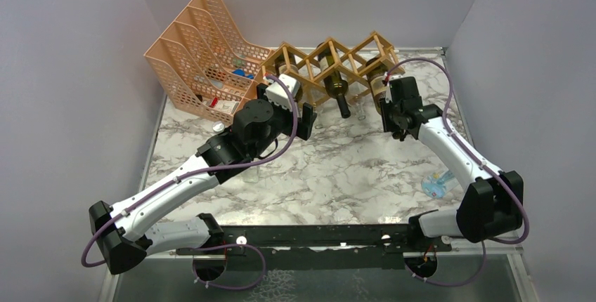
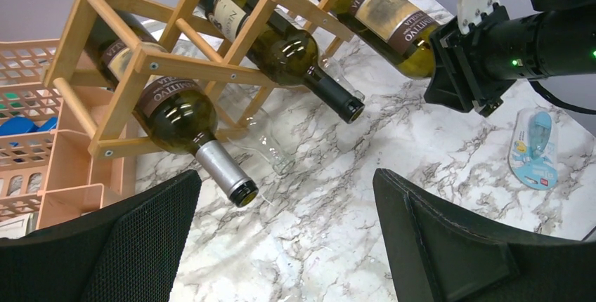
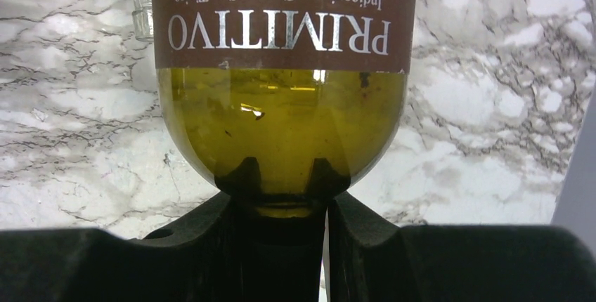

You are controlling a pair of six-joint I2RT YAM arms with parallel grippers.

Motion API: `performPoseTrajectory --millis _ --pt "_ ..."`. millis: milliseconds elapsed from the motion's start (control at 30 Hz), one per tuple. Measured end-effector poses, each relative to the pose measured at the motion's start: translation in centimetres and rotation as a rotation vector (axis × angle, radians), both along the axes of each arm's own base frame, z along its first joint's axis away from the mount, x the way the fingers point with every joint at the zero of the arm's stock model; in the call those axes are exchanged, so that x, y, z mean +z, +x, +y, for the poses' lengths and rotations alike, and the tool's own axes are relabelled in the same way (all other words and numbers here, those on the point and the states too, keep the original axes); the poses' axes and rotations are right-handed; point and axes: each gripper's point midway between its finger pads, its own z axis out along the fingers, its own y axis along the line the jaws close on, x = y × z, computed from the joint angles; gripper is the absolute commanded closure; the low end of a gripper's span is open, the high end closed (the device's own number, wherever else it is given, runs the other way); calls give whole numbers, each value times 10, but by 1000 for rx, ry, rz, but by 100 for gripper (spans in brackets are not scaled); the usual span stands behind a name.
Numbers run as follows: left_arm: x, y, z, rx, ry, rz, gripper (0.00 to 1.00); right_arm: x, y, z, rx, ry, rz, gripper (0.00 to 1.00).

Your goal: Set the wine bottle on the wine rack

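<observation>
The right claw (image 3: 281, 200) squeezes the neck of a bottle (image 3: 281, 119) lying in the rack (image 2: 204, 69). The left claw (image 2: 287, 246) is wide apart.

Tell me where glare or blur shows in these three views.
Top view: even light, soft shadows on the table, no blur. Left wrist view: bright glare spots on the nearest racked bottle; the left fingers are dark. Right wrist view: small reflections in the wine bottle, label sharp.
</observation>
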Motion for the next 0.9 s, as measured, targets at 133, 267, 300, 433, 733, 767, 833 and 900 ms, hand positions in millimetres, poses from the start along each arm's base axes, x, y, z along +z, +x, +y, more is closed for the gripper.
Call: performPoseTrajectory --millis 133,267,300,433,733,767,833,900 --pt "1 0 0 -1 -2 -1 1 0 11 3 58 -5 0 98" --pt "2 -1 1 -1 -4 -3 1 -1 21 3 89 -15 -8 96" --pt "2 -1 1 -2 -4 -3 1 -1 22 3 96 -17 -11 96" --pt "2 -1 1 -2 -4 -3 1 -1 25 2 109 -8 -12 93" --pt "2 -1 1 -2 -4 -3 1 -2 44 8 118 39 -5 87" --pt "2 -1 1 -3 -3 -2 1 2 49 10 120 46 -15 86" --pt "2 -1 1 -2 -3 -2 1 -1 53 12 119 50 -2 84" --pt "0 -1 1 -2 1 1 1 0 61 15 120 59 -1 82"
